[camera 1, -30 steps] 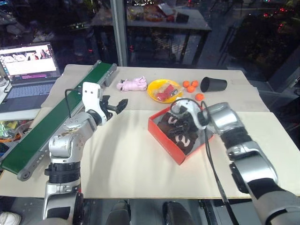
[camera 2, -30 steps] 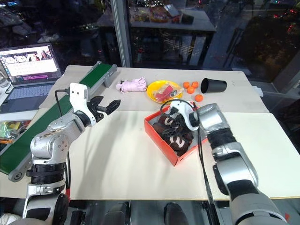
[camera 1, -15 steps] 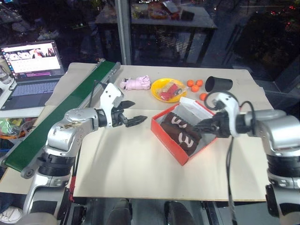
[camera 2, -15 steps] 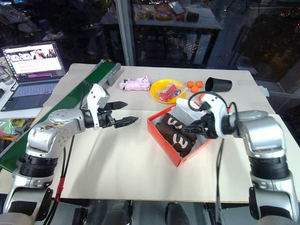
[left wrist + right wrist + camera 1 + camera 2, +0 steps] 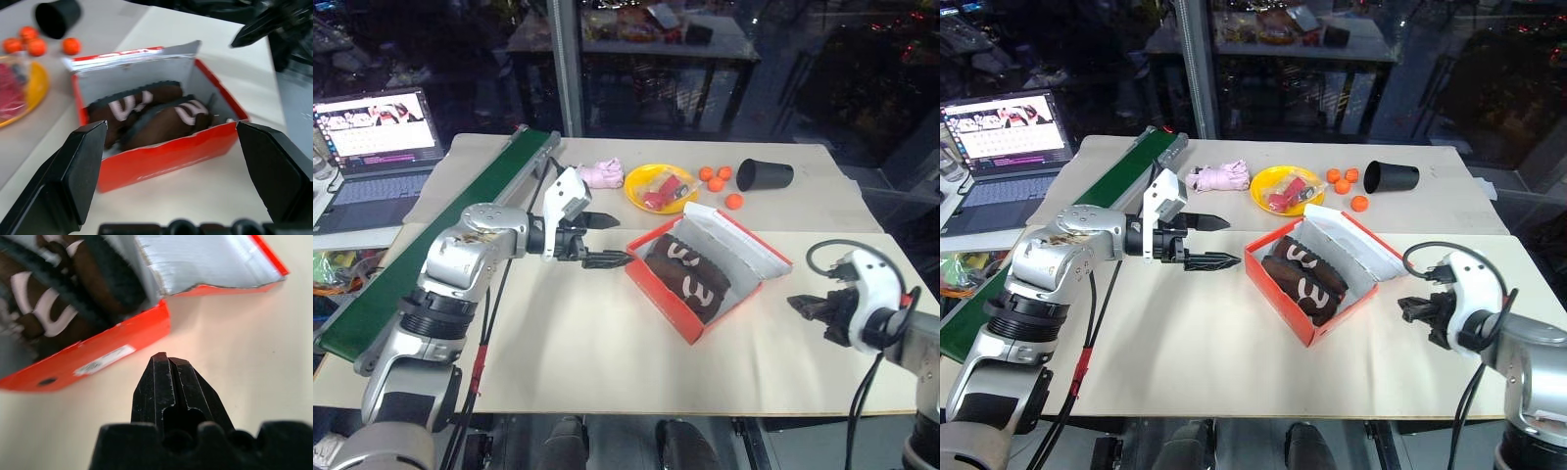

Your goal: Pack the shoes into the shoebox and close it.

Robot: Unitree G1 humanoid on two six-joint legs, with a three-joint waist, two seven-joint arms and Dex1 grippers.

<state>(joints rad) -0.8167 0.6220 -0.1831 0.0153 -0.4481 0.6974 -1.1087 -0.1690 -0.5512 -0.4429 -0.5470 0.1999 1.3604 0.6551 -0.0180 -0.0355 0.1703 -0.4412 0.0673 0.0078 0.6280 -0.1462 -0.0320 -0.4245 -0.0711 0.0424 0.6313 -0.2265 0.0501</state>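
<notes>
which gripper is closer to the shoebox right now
Left. The left gripper hovers open just beside the shoebox; the right gripper is shut, apart over the table.

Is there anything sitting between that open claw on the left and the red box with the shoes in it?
Nothing visible. The left gripper hovers open beside the shoebox, with bare table between them. Both shoes lie inside, and the lid stands open on the far side. The yellow bowl sits further back, out of the way.
</notes>
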